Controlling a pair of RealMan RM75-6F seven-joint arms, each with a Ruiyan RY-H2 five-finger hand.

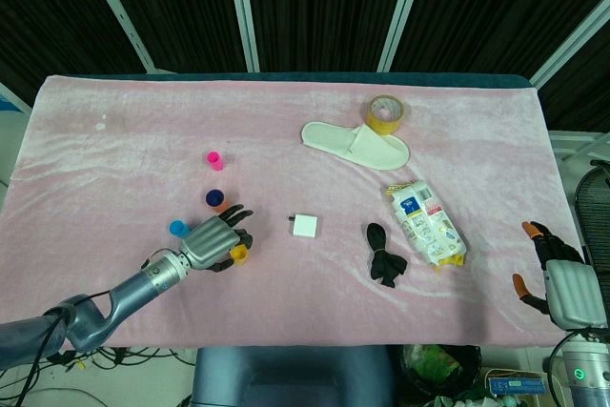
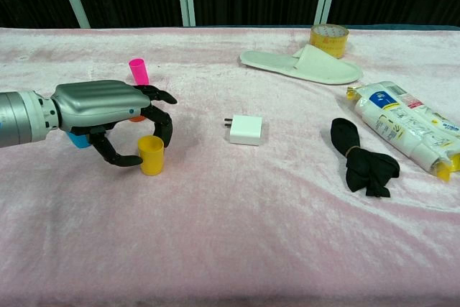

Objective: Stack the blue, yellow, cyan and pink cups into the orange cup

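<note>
Yellow plastic is standing upright on the pink cloth (image 2: 237, 235): the yellow cup (image 2: 152, 155) is sitting with its mouth up, well to the left of the white charger (image 2: 245, 130), which serves here as the landmark. The left hand (image 2: 108, 109) is reaching in from the left, its dark fingers (image 2: 162, 127) curling down around the far right side of that cup, with the thumb hooking in low beside its left wall; the fingers are lying apart, and whether they are actually pressing the cup cannot be told from either view. The orange cup (image 1: 221, 205) with the dark blue cup (image 1: 213, 197) in it is standing further left of the charger and a little beyond it, largely hidden behind the hand in the chest view. The cyan cup (image 1: 177, 228) is sitting farthest left of the charger, partly covered by the hand's wrist. The pink cup (image 2: 139, 71) is standing upright beyond and left of the charger, apart from the others.

The right hand (image 1: 555, 269) is hanging off the table's edge, far right of the charger, its orange-tipped fingers spread with nothing in them.

Right of the charger are lying a black knotted cloth (image 2: 363, 157) and a snack packet (image 2: 406, 126); beyond it are lying a white slipper (image 2: 302, 65) and a tape roll (image 2: 329, 38).
</note>
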